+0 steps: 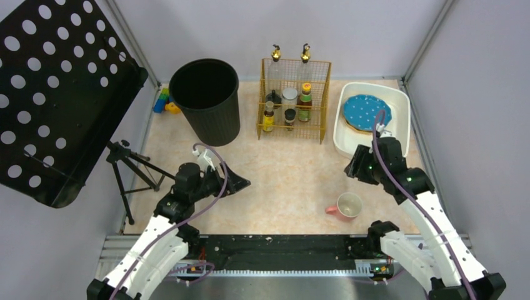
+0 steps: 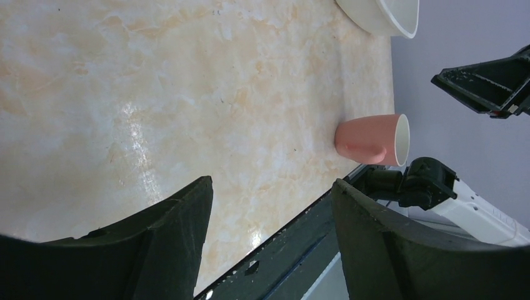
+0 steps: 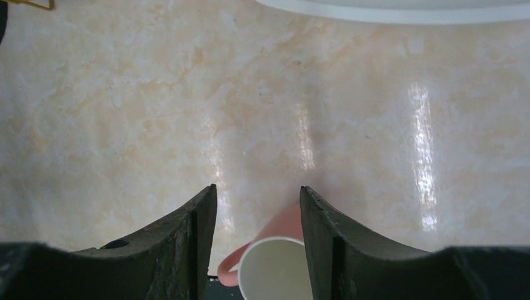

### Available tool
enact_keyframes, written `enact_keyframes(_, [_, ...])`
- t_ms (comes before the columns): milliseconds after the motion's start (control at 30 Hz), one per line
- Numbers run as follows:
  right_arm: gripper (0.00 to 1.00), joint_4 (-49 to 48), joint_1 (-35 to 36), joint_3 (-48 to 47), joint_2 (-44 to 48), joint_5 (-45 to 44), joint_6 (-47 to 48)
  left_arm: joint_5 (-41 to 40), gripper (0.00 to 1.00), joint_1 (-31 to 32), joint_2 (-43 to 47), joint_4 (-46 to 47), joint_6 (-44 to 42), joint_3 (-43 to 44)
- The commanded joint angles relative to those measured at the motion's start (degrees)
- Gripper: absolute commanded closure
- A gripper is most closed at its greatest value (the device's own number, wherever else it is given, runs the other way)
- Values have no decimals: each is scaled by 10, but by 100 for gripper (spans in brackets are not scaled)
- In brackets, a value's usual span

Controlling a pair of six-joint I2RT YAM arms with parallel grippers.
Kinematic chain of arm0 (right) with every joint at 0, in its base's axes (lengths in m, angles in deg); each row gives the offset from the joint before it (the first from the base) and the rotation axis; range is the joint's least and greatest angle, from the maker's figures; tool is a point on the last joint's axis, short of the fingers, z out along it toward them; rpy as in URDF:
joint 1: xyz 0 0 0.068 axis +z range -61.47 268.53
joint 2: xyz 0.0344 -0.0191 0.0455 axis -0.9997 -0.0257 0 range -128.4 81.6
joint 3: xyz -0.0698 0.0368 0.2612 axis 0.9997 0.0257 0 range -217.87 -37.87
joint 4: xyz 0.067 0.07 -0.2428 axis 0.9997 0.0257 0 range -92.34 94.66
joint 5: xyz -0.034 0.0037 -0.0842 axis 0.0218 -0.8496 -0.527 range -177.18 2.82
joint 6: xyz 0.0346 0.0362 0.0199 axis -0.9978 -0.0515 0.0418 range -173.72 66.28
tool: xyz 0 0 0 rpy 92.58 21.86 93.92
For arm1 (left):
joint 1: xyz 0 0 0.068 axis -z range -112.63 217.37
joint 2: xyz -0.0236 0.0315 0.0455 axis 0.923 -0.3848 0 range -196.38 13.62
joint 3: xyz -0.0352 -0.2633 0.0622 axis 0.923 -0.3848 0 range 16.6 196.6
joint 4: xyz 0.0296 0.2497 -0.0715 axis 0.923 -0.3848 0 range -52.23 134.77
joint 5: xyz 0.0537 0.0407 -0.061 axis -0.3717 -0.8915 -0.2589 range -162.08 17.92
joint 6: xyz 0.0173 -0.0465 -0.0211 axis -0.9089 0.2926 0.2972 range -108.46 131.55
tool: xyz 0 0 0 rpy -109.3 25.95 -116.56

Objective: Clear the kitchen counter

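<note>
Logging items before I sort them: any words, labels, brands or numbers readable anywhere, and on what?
No text can be read in any view.
Bottle labels in the rack: too small and blurred to read.
Mug, plate, tub, bin: no print visible.

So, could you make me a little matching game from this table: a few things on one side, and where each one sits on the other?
Things:
1. pink mug
2. blue plate
3. sauce bottles
4. black bin

Places:
A. in the yellow wire rack
B. in the white tub
C. on the counter, near the front edge
D. at the back, left of the rack

Pairs: 1-C, 2-B, 3-A, 4-D
</note>
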Motion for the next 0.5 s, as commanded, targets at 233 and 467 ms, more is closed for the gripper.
enact_keyframes(233, [52,90,80,22,27,23,-57,35,27,-2,-62,78,-18,-1])
enact_keyframes(467, [52,82,132,29,19,9,-90,49,28,-2,-95,78,-25,4])
